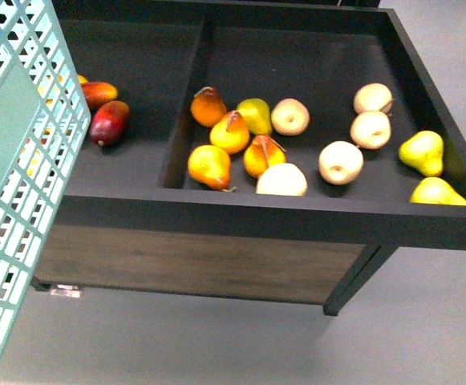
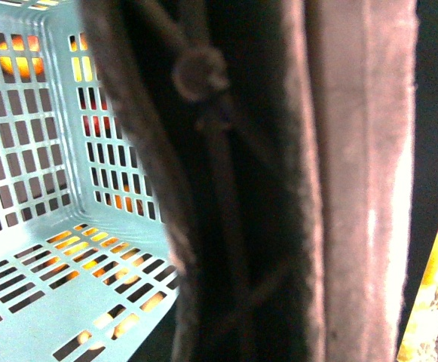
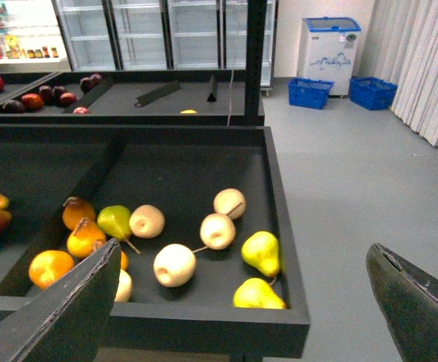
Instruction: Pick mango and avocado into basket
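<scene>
**A:** Where do we stand in the job?

**B:** At the first pick, we judge. The stretch of basket [image 1: 24, 200] floor that our left wrist view shows holds nothing. The orange glow there comes through the slots from below. The basket hangs at our left, up beside the bin [image 1: 257, 215].

**A:** And the fruit we want?

**B:** The mango [image 1: 98, 94] lies in the bin's left compartment, near the basket wall, just beside a darker red fruit [image 1: 109, 122]. We can't find the avocado in any view.

**A:** Our hands?

**B:** The right gripper [image 3: 243, 250] has its fingers spread wide with nothing between them, and it faces the side of the bin where the pears [image 1: 231, 134] lie. We can't tell about the left gripper. The basket's handle [image 2: 354, 188] fills its camera, and no finger shows plainly.

**A:** So what's next?

**B:** We'd carry the right gripper across the divider [image 1: 186, 104] to the left compartment, come down over the mango and close on it. We have to find the avocado first.

**A:** Any writing?

**B:** None we can read. The far freezer [image 3: 330, 47] has a blue picture and a label, both too small. The white tag [image 1: 66, 290] under the bin is blurred.
</scene>
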